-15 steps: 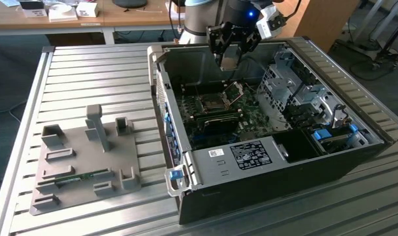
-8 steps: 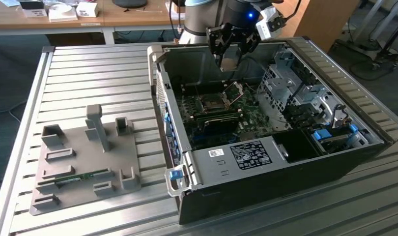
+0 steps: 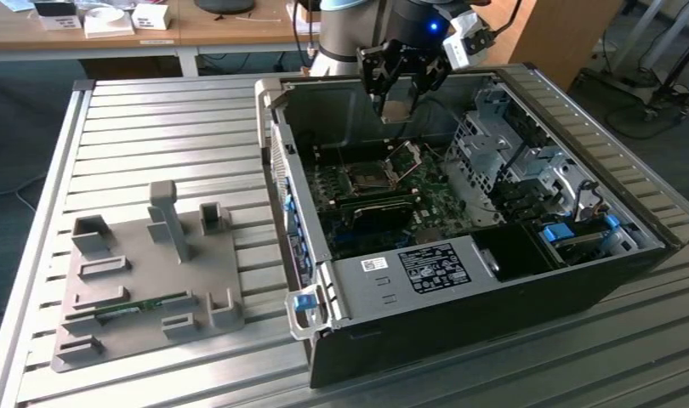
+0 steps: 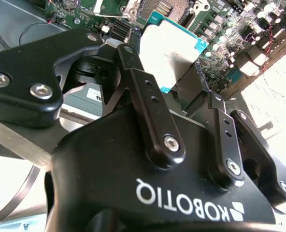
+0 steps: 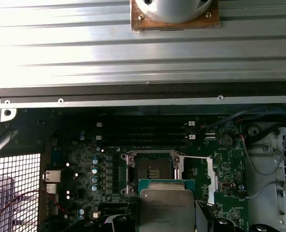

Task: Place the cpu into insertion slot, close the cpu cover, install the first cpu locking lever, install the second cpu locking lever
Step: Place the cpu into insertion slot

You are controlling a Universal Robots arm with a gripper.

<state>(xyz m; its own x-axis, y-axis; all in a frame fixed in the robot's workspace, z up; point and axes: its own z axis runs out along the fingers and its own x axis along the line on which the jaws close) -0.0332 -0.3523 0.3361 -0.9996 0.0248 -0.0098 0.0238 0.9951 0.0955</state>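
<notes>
Cpu, gripped in the pincer, hangs above the open insertion slot (cpu cover raised), clear of it.

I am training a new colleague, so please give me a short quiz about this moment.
1. True or false: the tool holds the chip above the open computer case.
2. The socket is: A) empty, B) filled with a chip, C) hidden under a fan.
3. Fill in: the socket's cover stands ____ (raised or closed).
Key: 1 true; 2 A; 3 raised.
</notes>
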